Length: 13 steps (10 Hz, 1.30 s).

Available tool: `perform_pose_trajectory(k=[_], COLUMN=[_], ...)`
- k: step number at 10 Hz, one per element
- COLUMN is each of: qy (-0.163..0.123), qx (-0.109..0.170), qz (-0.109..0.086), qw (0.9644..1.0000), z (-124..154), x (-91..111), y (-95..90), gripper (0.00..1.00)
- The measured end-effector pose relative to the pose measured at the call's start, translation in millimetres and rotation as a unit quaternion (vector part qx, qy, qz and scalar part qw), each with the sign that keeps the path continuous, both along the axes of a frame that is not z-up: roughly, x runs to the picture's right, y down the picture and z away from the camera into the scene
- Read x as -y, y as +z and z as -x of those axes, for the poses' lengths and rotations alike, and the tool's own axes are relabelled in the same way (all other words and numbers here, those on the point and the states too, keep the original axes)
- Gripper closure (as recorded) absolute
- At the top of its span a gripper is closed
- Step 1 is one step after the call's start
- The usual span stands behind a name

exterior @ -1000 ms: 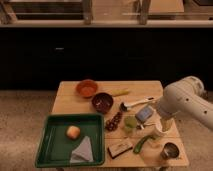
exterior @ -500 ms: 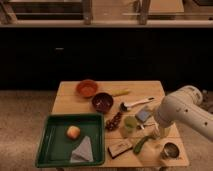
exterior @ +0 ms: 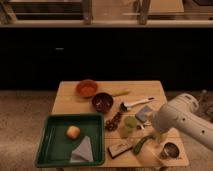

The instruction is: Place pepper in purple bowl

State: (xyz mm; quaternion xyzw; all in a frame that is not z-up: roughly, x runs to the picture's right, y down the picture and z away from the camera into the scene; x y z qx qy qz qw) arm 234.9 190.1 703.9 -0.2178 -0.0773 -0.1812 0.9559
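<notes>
The pepper (exterior: 141,145) is slim and dark green and lies near the table's front edge, right of a tan flat item. The purple bowl (exterior: 102,102) stands near the table's middle, below the orange bowl (exterior: 87,88). My white arm comes in from the right over the table's right side. My gripper (exterior: 156,137) hangs at the arm's lower end, just right of and above the pepper, between the pale green cup (exterior: 130,123) and a metal cup (exterior: 170,150).
A green tray (exterior: 50,145) at front left holds an apple (exterior: 73,132) and a grey napkin (exterior: 82,150). Dark grapes (exterior: 113,121), a tan flat item (exterior: 120,149), a blue packet (exterior: 144,114), a utensil (exterior: 135,104) and a yellow item (exterior: 121,92) lie on the wooden table (exterior: 70,100).
My arm has moved left and down across the table's right side, bringing the gripper closer to the pepper. The objects on the table have not moved.
</notes>
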Motion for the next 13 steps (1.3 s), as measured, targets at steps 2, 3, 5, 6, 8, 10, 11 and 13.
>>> perform_pose_trajectory(k=[2,3,5,6,8,10,11,13], qy=[0.002,0.003,0.003,0.002,0.001,-0.004,-0.008,-0.018], qx=[-0.006,-0.008,-0.011,-0.011,-0.013,-0.011,-0.009,-0.002], qz=[0.003,0.005,0.007,0.007,0.010,0.014,0.017,0.025], qw=[1.0000,0.9999,0.9999,0.9999,0.9999,0.9998,0.9998,0.9995], z=[-2,-3,-5,-7,-14,-15,-15,-10], x=[-9,-11,-19,-24,-32,-39,-43,-52], y=[12.2,16.0,24.2,28.5,34.7,39.4,42.1,47.9], gripper=[0.20,0.20,0.20,0.20,0.20,0.20,0.20,0.20])
